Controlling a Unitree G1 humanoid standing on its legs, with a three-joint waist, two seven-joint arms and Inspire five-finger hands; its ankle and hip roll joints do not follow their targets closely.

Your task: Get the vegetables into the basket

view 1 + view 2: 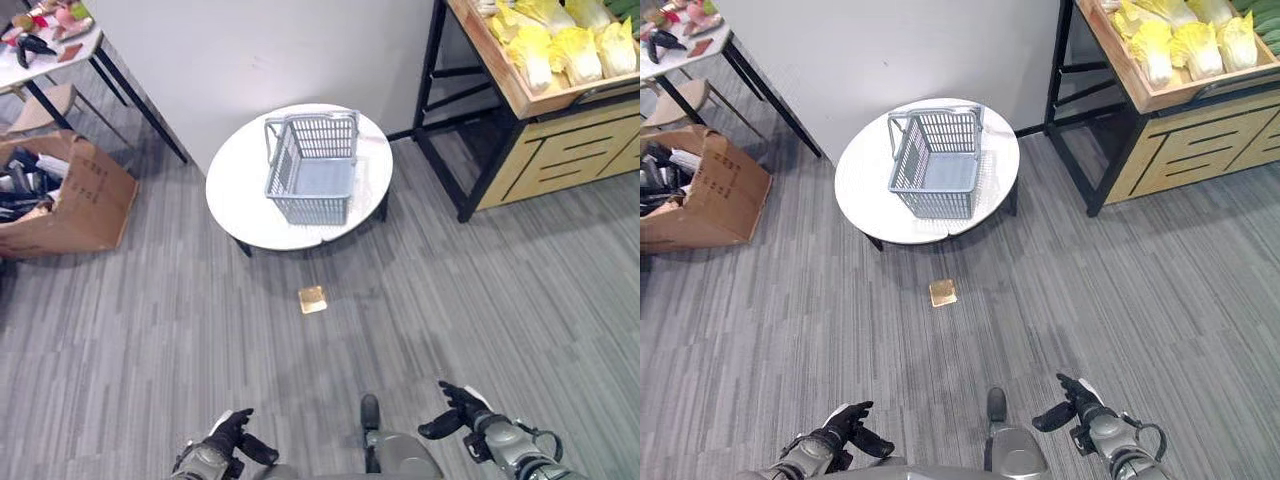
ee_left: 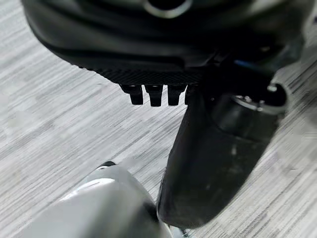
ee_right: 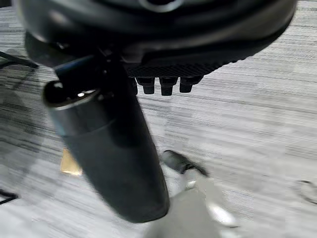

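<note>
A grey plastic basket (image 1: 300,208) stands empty on a round white table (image 1: 240,190) straight ahead, its handle folded back. Several pale yellow-green cabbages (image 1: 560,45) lie in a wooden crate stand (image 1: 545,150) at the far right. My left hand (image 1: 232,435) hangs low at the near edge, far from the table, fingers relaxed and holding nothing. My right hand (image 1: 458,408) is level with it on the right, also open and holding nothing. Beyond the left hand's thumb (image 2: 208,163) and the right hand's thumb (image 3: 114,148) lies grey floor.
A small tan square (image 1: 313,299) lies on the floor in front of the table. An open cardboard box (image 1: 85,200) of odds and ends sits at the left, with a chair (image 1: 40,108) and a cluttered white table (image 1: 45,50) behind it. A grey wall runs behind the round table.
</note>
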